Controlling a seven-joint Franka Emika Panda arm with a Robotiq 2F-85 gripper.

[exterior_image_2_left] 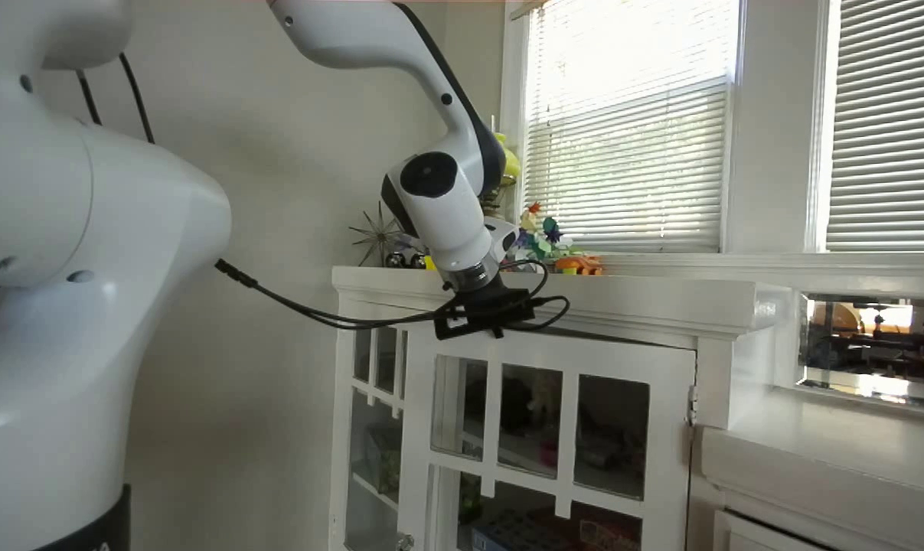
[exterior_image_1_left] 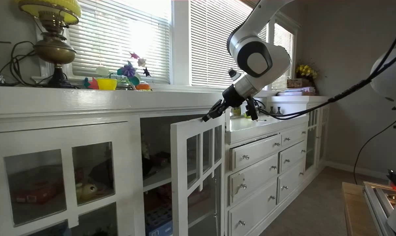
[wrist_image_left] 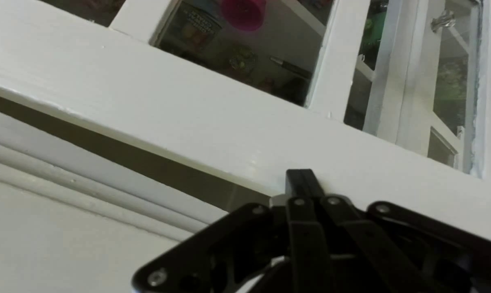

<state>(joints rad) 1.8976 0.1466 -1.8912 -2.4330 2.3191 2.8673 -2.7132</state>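
Observation:
A white cabinet door with glass panes stands ajar in both exterior views, its top rail (exterior_image_1_left: 198,124) swung away from the cabinet front. My gripper (exterior_image_1_left: 206,118) reaches down to the upper edge of that door. In the wrist view, the dark fingertips of the gripper (wrist_image_left: 301,179) are pressed together with nothing between them. They lie against or just in front of the door's white rail (wrist_image_left: 188,118); actual contact is hard to confirm. A dark gap separates this rail from the cabinet's moulding (wrist_image_left: 74,187). From the far side, the gripper's black body (exterior_image_2_left: 484,310) hides the fingertips.
Drawers with knobs (exterior_image_1_left: 253,178) stand beside the door. A brass lamp (exterior_image_1_left: 55,49) and a yellow cup (exterior_image_1_left: 106,84) sit on the cabinet top. Black cables (exterior_image_1_left: 342,96) hang from the arm. Behind the panes are a pink cup (wrist_image_left: 243,14) and a pen (wrist_image_left: 290,67).

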